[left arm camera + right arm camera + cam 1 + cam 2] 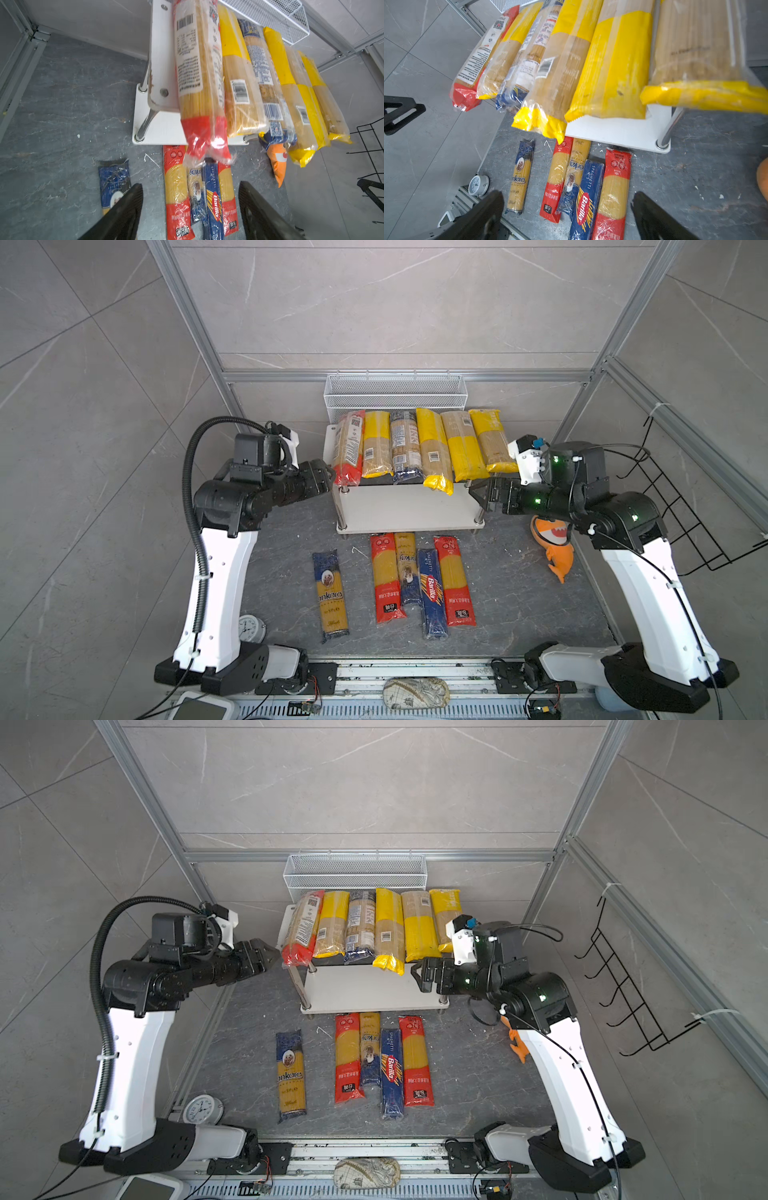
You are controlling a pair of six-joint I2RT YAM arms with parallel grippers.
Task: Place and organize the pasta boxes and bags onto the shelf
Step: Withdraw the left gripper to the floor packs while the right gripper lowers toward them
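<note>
My left gripper (190,184) fills the foreground of its wrist view, its black fingers (124,207) spread apart and gripping nothing. In both top views it hangs just beside the left end of the shelf (407,506). Six spaghetti bags lie side by side across the shelf's top board. The red-ended bag (349,448) is leftmost and nearest that gripper, and a yellow-ended bag (434,452) overhangs the front edge farthest. Five more packs lie on the dark table (519,605) in front of the shelf. An Ankara pack (330,595) lies alone at left; the other four are pressed close together, the blue Barilla pack (432,593) among them. My right gripper (478,491), jaws wide and holding nothing, hovers at the shelf's right end. Behind the shelf stands a white mesh basket (395,391). An orange plush toy (557,547) lies under my right arm, and an alarm clock (251,628) sits beside my left arm.
</note>
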